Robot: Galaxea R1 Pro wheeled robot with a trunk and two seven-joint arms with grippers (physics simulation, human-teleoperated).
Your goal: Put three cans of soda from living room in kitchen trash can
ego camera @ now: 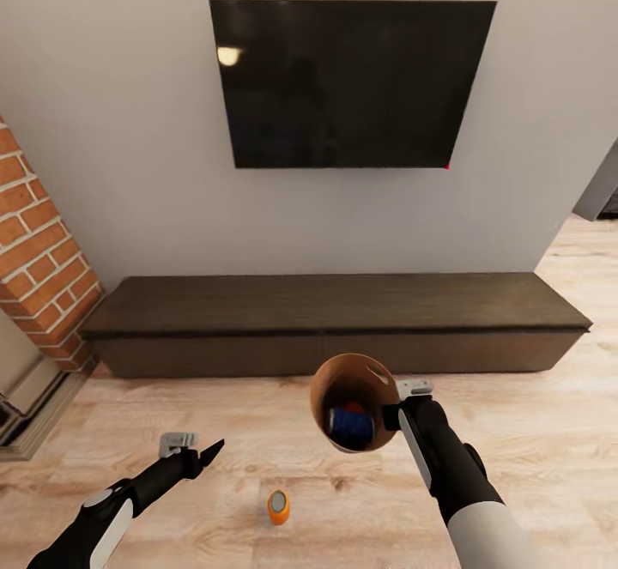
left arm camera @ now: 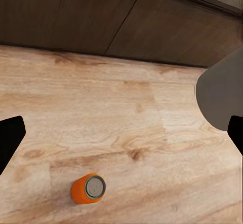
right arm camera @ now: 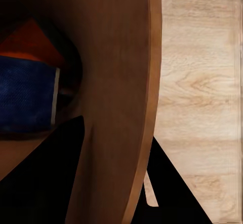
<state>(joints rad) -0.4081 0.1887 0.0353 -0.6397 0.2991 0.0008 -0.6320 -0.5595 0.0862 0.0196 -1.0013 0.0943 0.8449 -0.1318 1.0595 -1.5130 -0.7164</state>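
My right gripper [ego camera: 396, 415] is shut on the rim of the tash can [ego camera: 343, 378], holding it above the floor and tilted so its brown inside faces me. Inside it lie the dark blue can of soda [ego camera: 350, 428] and an orange one [ego camera: 354, 408], also seen in the right wrist view as the blue can [right arm camera: 25, 100] and orange can [right arm camera: 33, 41] behind the bin wall [right arm camera: 116, 82]. The other orange can [ego camera: 277, 506] stands on the plank floor, silver top showing [left arm camera: 88, 188]. My left gripper [ego camera: 197, 452] hangs open above and to the left of it, fingers wide apart [left arm camera: 122, 138].
This is the living room: a black TV [ego camera: 350, 80] on the wall, and a long dark low cabinet [ego camera: 335, 320] across the floor ahead. A brick column [ego camera: 34, 243] stands at the left. Pale wood floor [ego camera: 532, 432] lies around the can.
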